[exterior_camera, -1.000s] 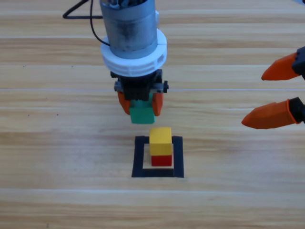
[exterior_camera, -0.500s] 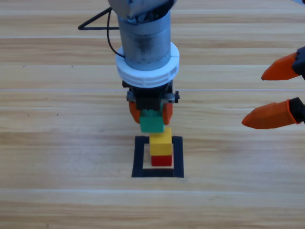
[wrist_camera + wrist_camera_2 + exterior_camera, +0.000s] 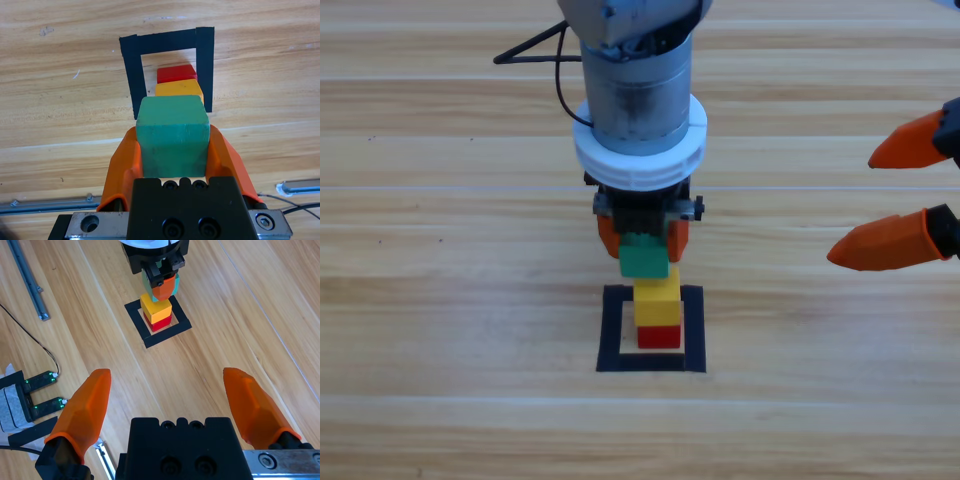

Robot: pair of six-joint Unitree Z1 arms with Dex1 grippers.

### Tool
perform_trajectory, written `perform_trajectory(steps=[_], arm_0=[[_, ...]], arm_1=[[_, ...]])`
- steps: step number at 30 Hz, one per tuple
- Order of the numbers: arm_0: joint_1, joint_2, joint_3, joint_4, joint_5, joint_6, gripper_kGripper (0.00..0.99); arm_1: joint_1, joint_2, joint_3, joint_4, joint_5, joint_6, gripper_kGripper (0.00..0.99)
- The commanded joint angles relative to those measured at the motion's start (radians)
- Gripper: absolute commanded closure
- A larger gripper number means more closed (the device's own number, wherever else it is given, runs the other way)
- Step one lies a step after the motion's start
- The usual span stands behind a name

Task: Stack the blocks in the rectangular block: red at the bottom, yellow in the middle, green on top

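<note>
The left gripper (image 3: 643, 238) pinches the green cube (image 3: 644, 257) between its jaws, just above and behind the yellow cube (image 3: 658, 299), which sits on the red cube (image 3: 659, 336) inside the tape square (image 3: 611, 330). Bare wooden table (image 3: 450, 300) surrounds the square on all sides. The right gripper (image 3: 905, 196) waits at the right edge, jaws spread, well apart from the stack.

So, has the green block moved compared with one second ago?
Yes. In the left gripper, the green block has shifted right and toward the tape square, now nearly over the yellow block.
</note>
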Motion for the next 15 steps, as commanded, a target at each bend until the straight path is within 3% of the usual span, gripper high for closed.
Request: perform_trajectory(steps=[1,15], arm_0=[[-0.031,0.059,0.0,0.009,0.008,-0.027,0.99],[-0.036,0.062,-0.014,0.009,0.004,-0.047,0.99]], arm_1=[[-0.033,0.032,0.008,0.024,0.012,-0.003,0.001],[-0.033,0.035,0.006,0.024,0.012,-0.003,0.001]])
